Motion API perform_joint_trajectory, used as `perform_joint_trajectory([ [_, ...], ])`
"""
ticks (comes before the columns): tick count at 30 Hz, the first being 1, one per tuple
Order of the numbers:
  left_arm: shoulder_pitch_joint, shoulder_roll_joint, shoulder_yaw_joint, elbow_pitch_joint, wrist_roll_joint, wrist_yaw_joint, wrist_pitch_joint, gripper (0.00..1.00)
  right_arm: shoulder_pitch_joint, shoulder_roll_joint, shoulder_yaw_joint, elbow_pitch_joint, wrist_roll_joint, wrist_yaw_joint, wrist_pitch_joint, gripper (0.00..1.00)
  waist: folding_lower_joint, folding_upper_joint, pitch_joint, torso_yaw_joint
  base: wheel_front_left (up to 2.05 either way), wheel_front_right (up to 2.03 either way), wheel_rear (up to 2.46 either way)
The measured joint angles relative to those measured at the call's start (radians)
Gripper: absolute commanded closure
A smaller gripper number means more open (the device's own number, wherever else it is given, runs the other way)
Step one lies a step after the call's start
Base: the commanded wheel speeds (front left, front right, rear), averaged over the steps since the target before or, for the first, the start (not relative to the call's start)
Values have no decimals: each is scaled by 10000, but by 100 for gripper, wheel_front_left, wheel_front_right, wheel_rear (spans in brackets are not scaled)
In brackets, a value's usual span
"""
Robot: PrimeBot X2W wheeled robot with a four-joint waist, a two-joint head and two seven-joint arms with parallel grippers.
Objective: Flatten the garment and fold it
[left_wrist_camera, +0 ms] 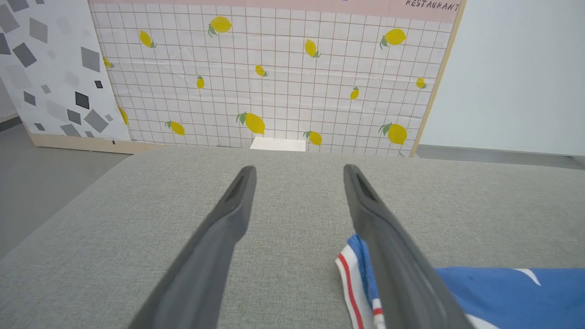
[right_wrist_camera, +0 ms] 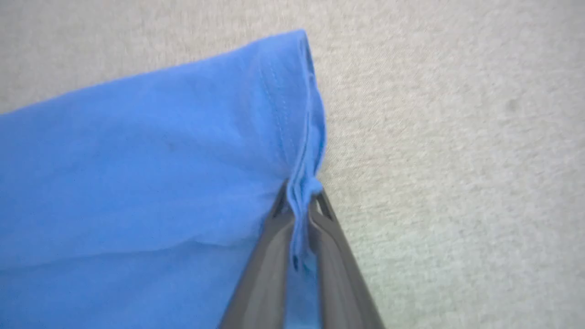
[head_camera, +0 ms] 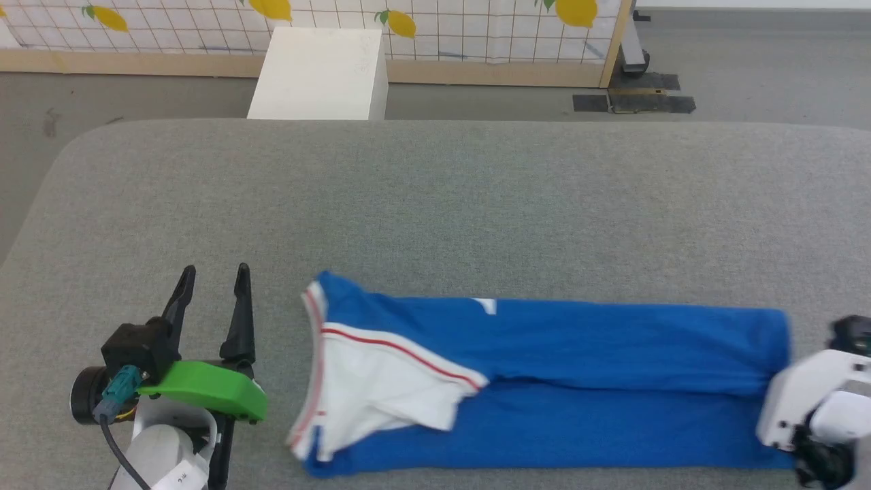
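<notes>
The garment [head_camera: 578, 361], a bright blue shirt with a white sleeve and red-and-white trim, lies as a long folded strip along the near edge of the grey surface. Its collar end points left, its hem end right. In the right wrist view my right gripper [right_wrist_camera: 300, 201] is shut on the blue hem edge [right_wrist_camera: 306, 151], the cloth pinched between both fingers. My right wrist [head_camera: 810, 401] sits at the strip's right end. My left gripper [head_camera: 212, 282] stands open left of the collar, holding nothing. The collar trim [left_wrist_camera: 354, 274] shows beside its right finger [left_wrist_camera: 379, 237].
The grey padded surface [head_camera: 435, 204] stretches wide beyond the shirt. A white box [head_camera: 320, 71] stands on the floor behind it, before a lemon-patterned wall panel [left_wrist_camera: 274, 77]. The surface's near edge runs just under the shirt.
</notes>
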State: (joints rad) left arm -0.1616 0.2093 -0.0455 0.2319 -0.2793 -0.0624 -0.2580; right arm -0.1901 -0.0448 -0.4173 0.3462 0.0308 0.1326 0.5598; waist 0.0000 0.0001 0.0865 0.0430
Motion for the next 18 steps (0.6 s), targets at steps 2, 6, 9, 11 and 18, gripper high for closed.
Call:
perform_joint_trajectory([
  [2, -7, -38, 27, 0, 13, -67, 0, 0, -16, -2, -679, -176, -662, 0, -173, 100, 0, 0, 51, 14, 0, 0, 0],
  [6, -40, -155, 67, 2, 77, -151, 0, 0, -199, -35, -1810, -504, -2040, 0, -476, 100, 0, 0, 145, 53, 0, 0, 0],
  [9, -36, -222, 171, 46, 134, -215, 0, 0, -240, -56, -1578, -706, -2257, 0, -56, 100, 0, 0, 80, 88, 0, 0, 0],
  [11, -25, -228, 224, 46, 159, -251, 0, 0, -133, -54, -1080, -1026, -1948, 0, 464, 100, 0, 0, 27, 92, 0, 0, 0],
  [18, 73, -265, 313, 38, 196, -305, 0, 0, 1128, -54, 1308, -4395, 77, -4, 2767, 100, 0, 0, -157, 156, 0, 0, 0],
])
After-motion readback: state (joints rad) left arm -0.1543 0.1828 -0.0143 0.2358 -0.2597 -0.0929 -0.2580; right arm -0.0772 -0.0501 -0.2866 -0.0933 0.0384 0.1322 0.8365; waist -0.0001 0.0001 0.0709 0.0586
